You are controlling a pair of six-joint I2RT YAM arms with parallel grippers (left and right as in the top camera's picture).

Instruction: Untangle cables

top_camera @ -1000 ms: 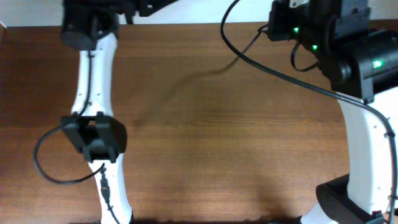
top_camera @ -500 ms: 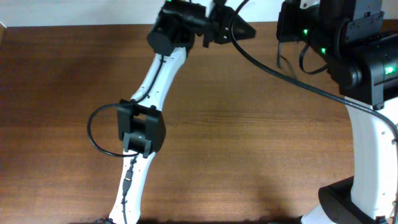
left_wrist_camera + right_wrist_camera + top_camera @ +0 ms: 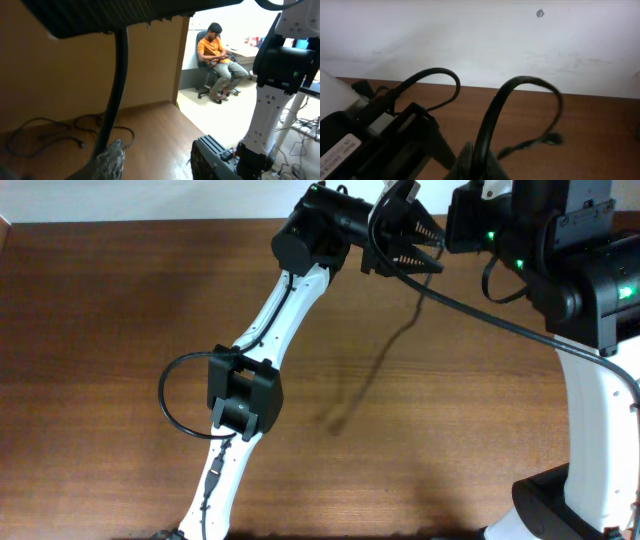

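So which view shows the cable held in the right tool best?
Right wrist: the cable arches up out of the shut right tool, plug end visible. Overhead shows a dark strand there. Left wrist shows a dark cord close up, possibly another one.

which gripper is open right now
The left gripper: its jaws stand spread apart, while the right gripper is pinched shut on a black cable.
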